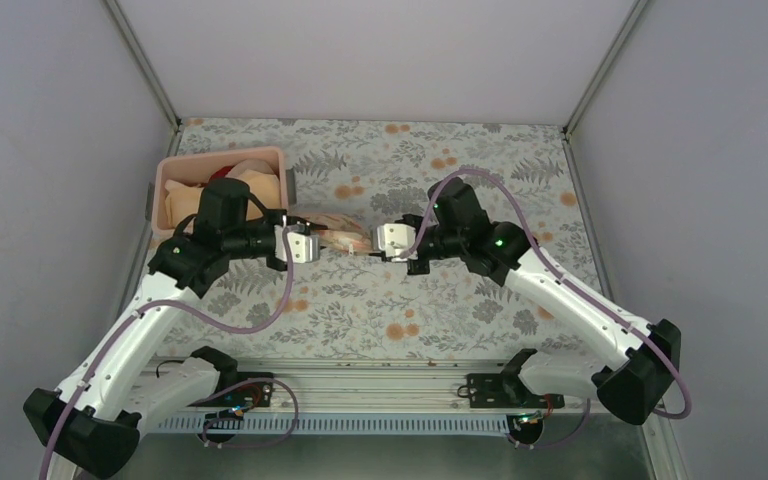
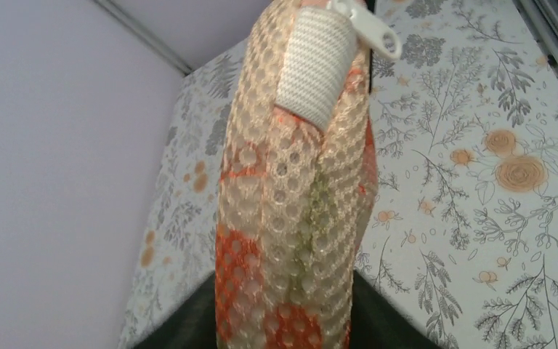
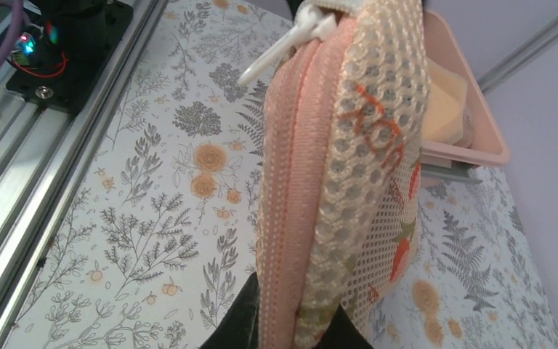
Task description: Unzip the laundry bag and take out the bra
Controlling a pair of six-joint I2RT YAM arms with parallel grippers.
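Note:
The laundry bag (image 1: 340, 238), peach-pink mesh with red-orange marks, hangs stretched between my two grippers above the middle of the table. My left gripper (image 1: 312, 247) holds its left end. In the left wrist view the mesh (image 2: 294, 203) fills the gap between the dark fingers (image 2: 182, 327), and a white zip pull (image 2: 369, 29) sits at the far end. My right gripper (image 1: 380, 243) is shut on the right end. The right wrist view shows the pink zip edging (image 3: 287, 182), zipped shut, pinched between the fingers (image 3: 243, 320). The bra is hidden.
A rigid pink bin (image 1: 222, 160) stands at the back left, close behind the left arm, holding a peach garment (image 1: 260, 185) and something red (image 1: 222, 176). The floral table (image 1: 460, 300) has grey walls on three sides. A metal rail (image 1: 360, 375) runs along the near edge.

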